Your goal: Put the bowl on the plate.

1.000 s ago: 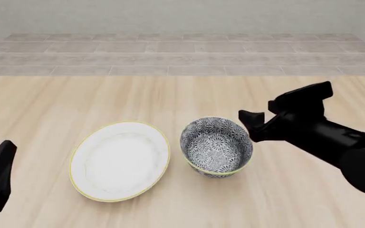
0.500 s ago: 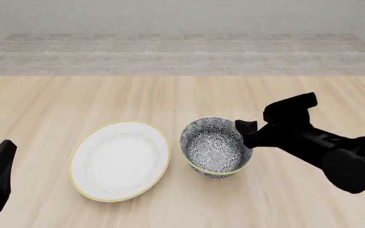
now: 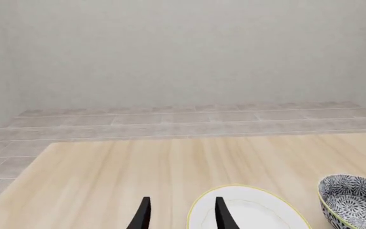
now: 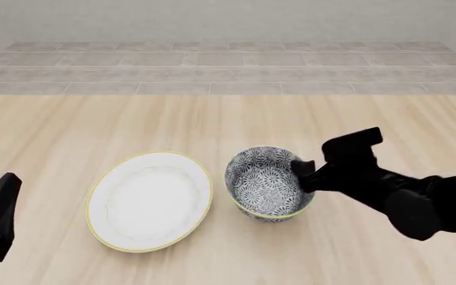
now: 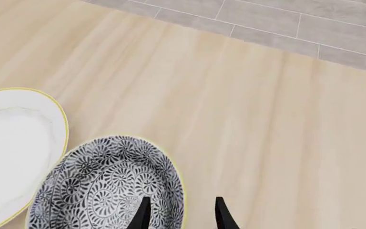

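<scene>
Bowl [image 4: 270, 183], deep and round with a dense dark blue-and-white floral pattern and a thin yellowish rim, sits upright on the light wooden table [image 4: 228, 119], a little nearer the table's near edge than its far edge and slightly toward the right side. Just beside it, toward the left edge, lies the plate [image 4: 149, 200], plain white with a thin yellow rim and wider than the bowl. The two are close but a narrow strip of wood shows between them.

The right gripper [image 5: 179, 213] reaches in from the right side. Its two black fingers stand apart, straddling the bowl's right-hand rim: one fingertip is over the patterned inside, the other outside the wall over bare wood. They have not closed on the rim.

The left gripper [image 3: 179, 214] hangs near the table's near left corner, well apart from the plate. Its fingers are spread with nothing between them.

Beyond the far edge is a grey tiled floor [image 4: 228, 65].
</scene>
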Robot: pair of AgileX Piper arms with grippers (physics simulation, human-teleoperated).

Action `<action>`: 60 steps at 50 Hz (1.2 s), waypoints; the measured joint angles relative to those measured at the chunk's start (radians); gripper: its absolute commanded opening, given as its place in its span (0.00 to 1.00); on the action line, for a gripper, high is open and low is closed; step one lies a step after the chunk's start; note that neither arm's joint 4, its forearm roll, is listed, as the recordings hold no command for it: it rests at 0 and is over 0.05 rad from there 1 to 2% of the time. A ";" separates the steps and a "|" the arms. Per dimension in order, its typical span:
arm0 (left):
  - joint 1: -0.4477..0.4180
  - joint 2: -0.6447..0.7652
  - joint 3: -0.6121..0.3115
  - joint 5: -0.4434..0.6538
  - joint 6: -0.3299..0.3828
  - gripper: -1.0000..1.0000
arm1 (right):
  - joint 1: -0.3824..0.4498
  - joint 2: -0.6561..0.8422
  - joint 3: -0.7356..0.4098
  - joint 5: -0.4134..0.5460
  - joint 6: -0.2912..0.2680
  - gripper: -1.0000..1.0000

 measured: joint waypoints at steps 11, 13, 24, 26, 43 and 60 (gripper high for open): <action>0.001 0.008 0.000 -0.008 0.000 1.00 | 0.005 0.049 0.001 -0.027 0.007 1.00; 0.001 0.008 0.000 -0.009 0.000 1.00 | 0.006 0.058 0.001 -0.033 0.008 1.00; 0.001 0.004 0.000 -0.003 0.000 1.00 | 0.009 0.106 0.001 -0.058 0.014 1.00; 0.001 0.003 0.000 -0.002 0.000 1.00 | 0.009 0.114 0.001 -0.061 0.015 1.00; 0.000 -0.005 0.000 0.010 0.001 1.00 | 0.004 0.156 -0.009 -0.092 0.017 1.00; 0.000 -0.005 0.000 0.010 0.003 1.00 | -0.005 0.149 -0.003 -0.110 0.013 0.00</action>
